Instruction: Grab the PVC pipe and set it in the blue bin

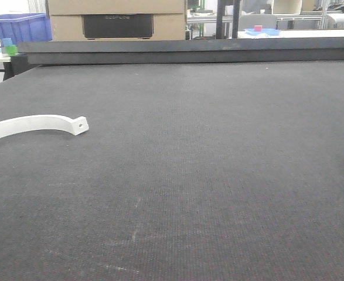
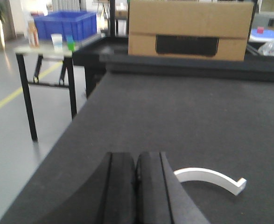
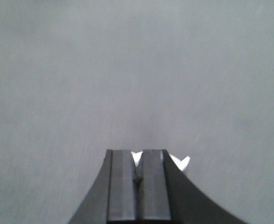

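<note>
Shows a dark table (image 1: 218, 175) under both grippers, a cardboard box (image 2: 190, 28) far ahead of the left gripper (image 2: 136, 161), and a blue bin (image 2: 64, 23) farther off, ahead and to its left. Puts the white PVC pipe (image 2: 207, 175) flat on the table just beside that gripper's right finger, long axis crosswise, arc bowed away, holed flat end pointing right. Has the left jaws pressed together on nothing. Has the right gripper (image 3: 137, 163) likewise closed, with white slivers (image 3: 181, 162) past its tips, too hidden to identify.
</note>
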Controlling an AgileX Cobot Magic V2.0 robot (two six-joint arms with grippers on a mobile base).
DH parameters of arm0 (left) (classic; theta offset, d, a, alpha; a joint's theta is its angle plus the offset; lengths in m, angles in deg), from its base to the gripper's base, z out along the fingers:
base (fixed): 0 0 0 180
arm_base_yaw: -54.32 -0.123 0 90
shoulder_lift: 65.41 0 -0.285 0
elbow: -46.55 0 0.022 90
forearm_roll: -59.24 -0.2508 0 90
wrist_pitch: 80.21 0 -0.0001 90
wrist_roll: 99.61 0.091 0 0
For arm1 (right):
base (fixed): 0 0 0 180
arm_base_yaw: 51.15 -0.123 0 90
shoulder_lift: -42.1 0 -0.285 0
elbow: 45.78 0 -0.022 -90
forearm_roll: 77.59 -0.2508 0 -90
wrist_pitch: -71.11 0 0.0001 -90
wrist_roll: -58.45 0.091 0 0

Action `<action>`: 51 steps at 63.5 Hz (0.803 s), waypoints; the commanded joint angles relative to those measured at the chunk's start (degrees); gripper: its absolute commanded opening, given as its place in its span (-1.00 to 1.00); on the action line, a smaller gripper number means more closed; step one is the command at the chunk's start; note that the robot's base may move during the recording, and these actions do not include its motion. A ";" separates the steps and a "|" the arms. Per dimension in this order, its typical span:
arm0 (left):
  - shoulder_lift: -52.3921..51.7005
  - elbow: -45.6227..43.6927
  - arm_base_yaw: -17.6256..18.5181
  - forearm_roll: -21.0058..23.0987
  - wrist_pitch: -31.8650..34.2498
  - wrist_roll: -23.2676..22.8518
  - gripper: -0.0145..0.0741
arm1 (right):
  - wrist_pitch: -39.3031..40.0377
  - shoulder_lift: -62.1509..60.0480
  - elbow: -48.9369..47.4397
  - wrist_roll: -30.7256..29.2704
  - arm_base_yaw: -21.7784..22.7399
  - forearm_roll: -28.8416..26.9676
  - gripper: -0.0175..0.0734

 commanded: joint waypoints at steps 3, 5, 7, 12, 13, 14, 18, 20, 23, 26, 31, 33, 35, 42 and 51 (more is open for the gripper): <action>7.39 -3.80 -0.01 4.73 -0.03 -0.52 -0.92 | -0.46 3.81 -0.53 -0.10 -0.15 -3.28 -0.95; 9.35 -4.98 -0.01 6.13 -0.42 -0.52 -0.92 | -0.46 4.47 -0.53 -0.10 -0.15 -3.76 -0.95; 11.77 -5.87 -0.01 7.06 -0.85 -0.52 -0.92 | -0.26 5.00 -0.53 -0.10 -0.15 -3.87 -0.95; 16.86 -8.25 -0.01 9.13 -2.20 -0.52 -0.92 | 0.01 5.67 -0.53 -0.10 -0.15 -3.87 -0.95; 17.76 -8.63 -0.01 9.49 -2.50 -0.52 -0.92 | 0.12 5.75 -0.53 -0.10 -0.15 -3.87 -0.95; 18.62 -9.22 -0.01 9.88 -2.80 -0.52 -0.92 | 0.30 5.75 -0.53 -0.10 -0.15 -4.04 -0.95; 22.07 -10.68 -0.01 10.41 -4.47 -0.52 -0.92 | 1.99 5.75 -0.53 -0.10 -0.15 -4.80 -0.95; 23.50 -11.31 -0.01 10.41 -4.71 -0.52 -0.92 | 2.67 5.75 -0.53 -0.10 -0.15 -5.16 -0.95; 25.74 -12.16 -0.01 10.41 -4.71 -0.52 -0.92 | 3.77 5.75 -0.53 -0.10 -0.15 -5.16 -0.95; 27.29 -12.73 -0.01 10.41 -4.47 -0.52 -0.92 | 4.71 5.75 -0.53 -0.10 -0.15 -5.16 -0.95; 29.53 -13.45 -0.01 9.91 -3.18 -0.52 -0.92 | 7.58 5.78 -0.53 -0.10 -0.15 -5.16 -0.95; 30.03 -13.58 -0.01 9.81 -2.10 -0.52 -0.92 | 8.52 5.78 -0.53 -0.10 -0.15 -5.16 -0.95; 30.42 -13.58 -0.01 9.81 -0.94 -0.52 -0.92 | 8.85 5.78 -0.53 -0.10 -0.15 -5.30 -0.95; 31.21 -13.58 -0.01 9.55 1.64 -0.52 -0.92 | 8.53 6.01 -0.53 -0.10 -0.15 -5.31 -0.95; 31.40 -13.58 -0.01 9.29 2.75 -0.52 -0.92 | 7.43 6.57 -0.53 -0.10 -0.15 -6.20 -0.95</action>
